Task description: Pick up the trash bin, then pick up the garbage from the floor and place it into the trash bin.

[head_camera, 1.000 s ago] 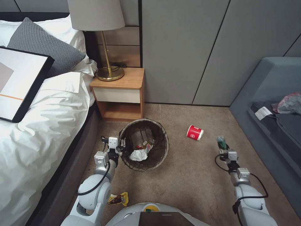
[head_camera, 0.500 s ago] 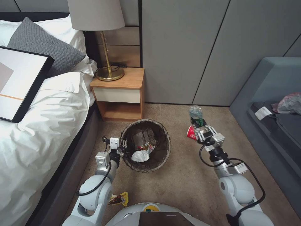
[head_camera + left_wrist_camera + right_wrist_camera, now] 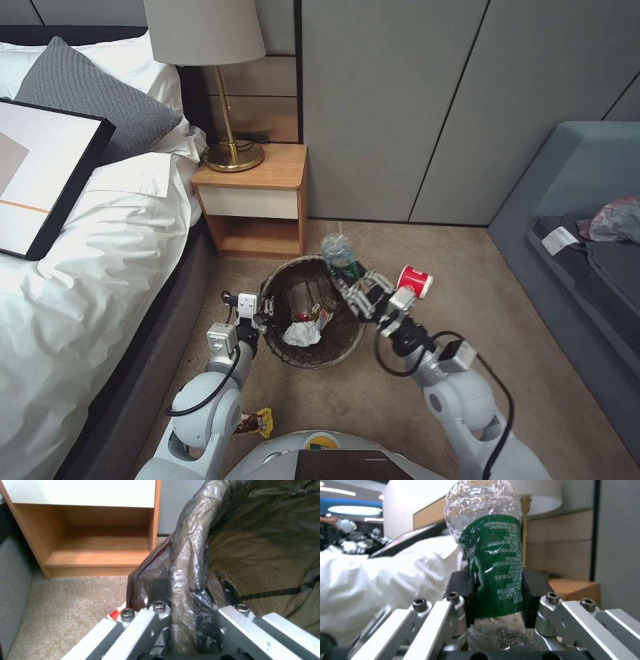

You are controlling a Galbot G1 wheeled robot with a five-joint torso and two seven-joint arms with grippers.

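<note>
The right gripper (image 3: 352,281) pinches a crinkled clear bottle (image 3: 339,254) with a glossy green label above the round trash bin (image 3: 347,330), whose wrinkled brown-lined rim the left gripper (image 3: 265,312) clamps.

The yellow snack wrapper (image 3: 257,422) on the carpet was half hidden behind the left arm's elbow. The crumpled clear plastic bottle with the green label (image 3: 490,562) had its bottom end buried between the right gripper's (image 3: 496,597) fingers, and the small items beside the white tissue (image 3: 300,333) in the bin were too tiny to make out.
</note>
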